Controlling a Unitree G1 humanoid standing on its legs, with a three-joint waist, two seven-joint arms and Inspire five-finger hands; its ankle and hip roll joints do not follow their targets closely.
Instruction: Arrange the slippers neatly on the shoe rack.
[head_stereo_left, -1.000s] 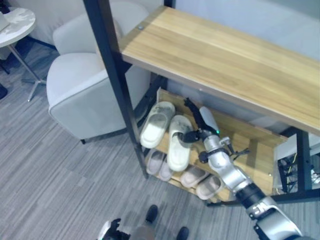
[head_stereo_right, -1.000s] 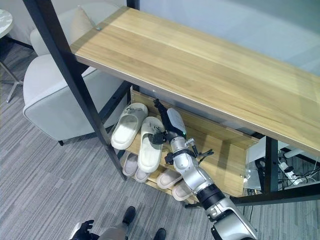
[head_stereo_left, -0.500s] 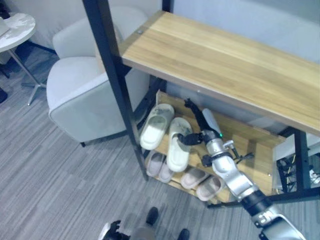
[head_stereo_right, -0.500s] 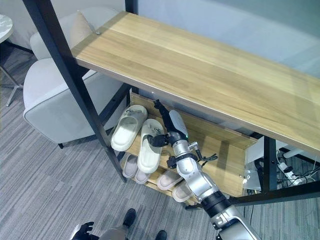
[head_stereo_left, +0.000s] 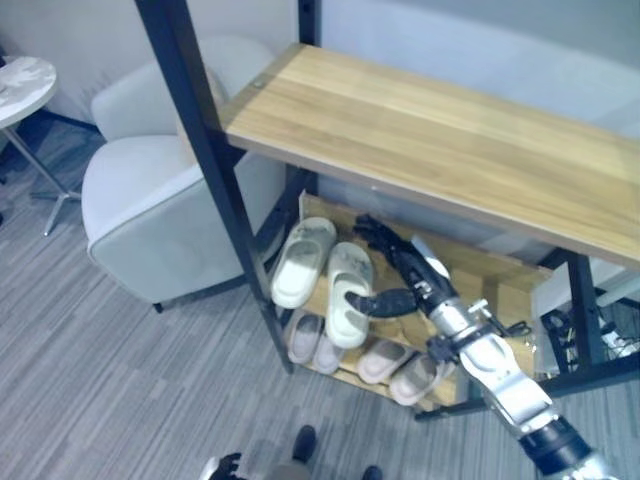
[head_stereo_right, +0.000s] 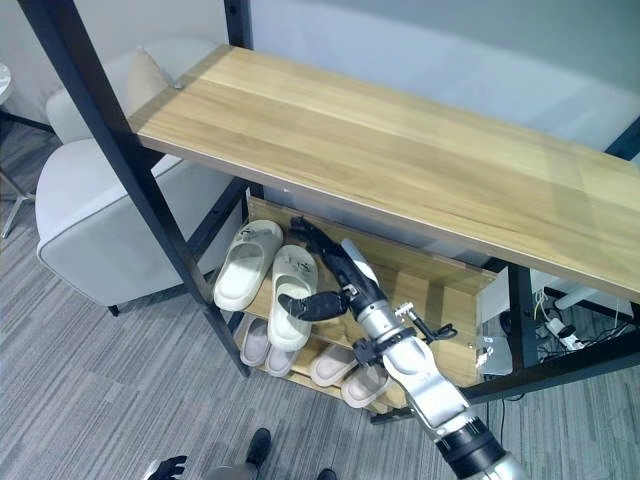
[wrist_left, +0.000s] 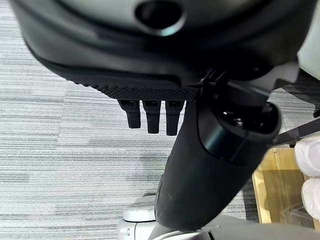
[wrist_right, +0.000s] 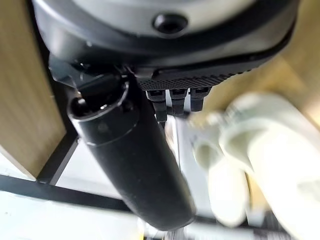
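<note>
Even, diffuse indoor light; no hard glare. Desk (head_stereo_right: 400, 160) top is bright with a mild sheen; the shoe rack (head_stereo_right: 440, 290) beneath sits in its shade. Left eye view is softer and hazier than the right. Right wrist view: slippers (wrist_right: 265, 155) strongly blurred, robot hand (wrist_right: 170, 30) dark. Left wrist view: carpet (wrist_left: 60, 130) sharp, evenly lit.

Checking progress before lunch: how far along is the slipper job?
Nearly done by the look of it. Two cream slippers lie side by side on the shoe rack's upper shelf, two pinkish pairs below. Right hand is open beside the cream pair; no slipper in sight on the floor.
</note>
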